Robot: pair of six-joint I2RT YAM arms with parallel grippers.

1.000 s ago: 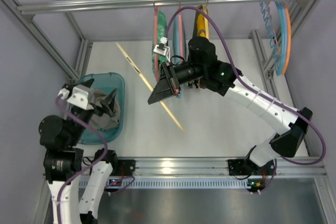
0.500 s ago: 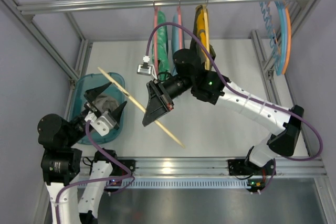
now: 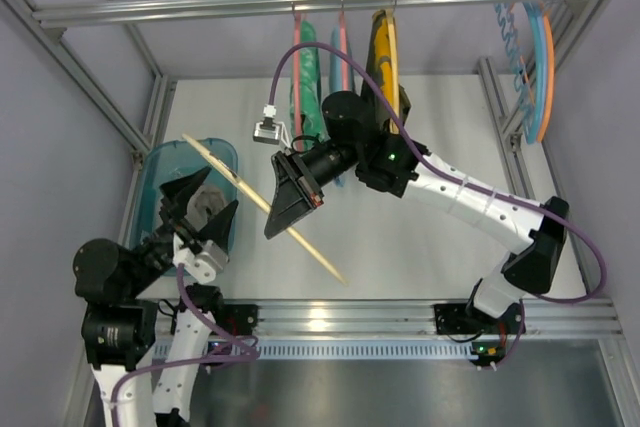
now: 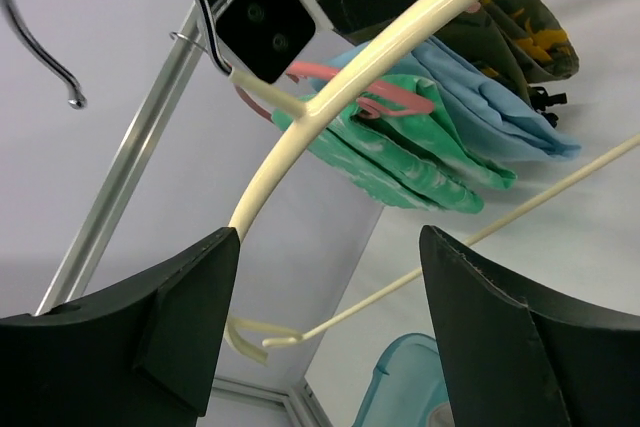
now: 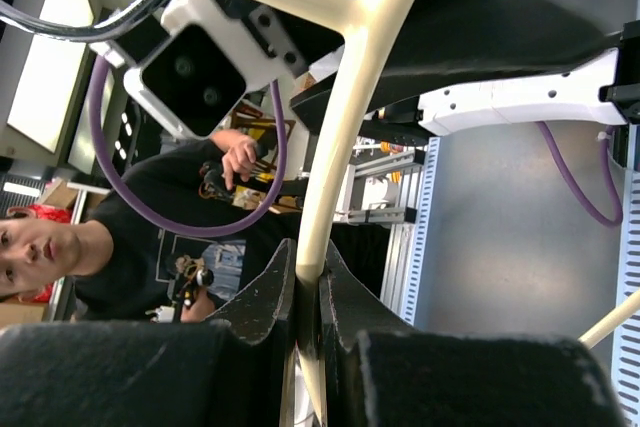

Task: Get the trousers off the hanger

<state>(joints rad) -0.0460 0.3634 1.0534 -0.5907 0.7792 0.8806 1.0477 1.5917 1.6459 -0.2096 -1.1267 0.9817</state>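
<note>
I find the small grey cloth trousers lying crumpled inside the teal plastic bin at the left of the white surface, clear of the hanger. The thin cream-beige clothes hanger is bare and held tilted in the air; seen from overhead, one end crosses the bin's rim. The right end effector is clamped on the hanger's shoulder. The left end effector hovers over the bin with its fingers apart, gripping nothing. Behind, a green garment, a blue garment and a yellow-and-black garment hang from the aluminium rail.
</note>
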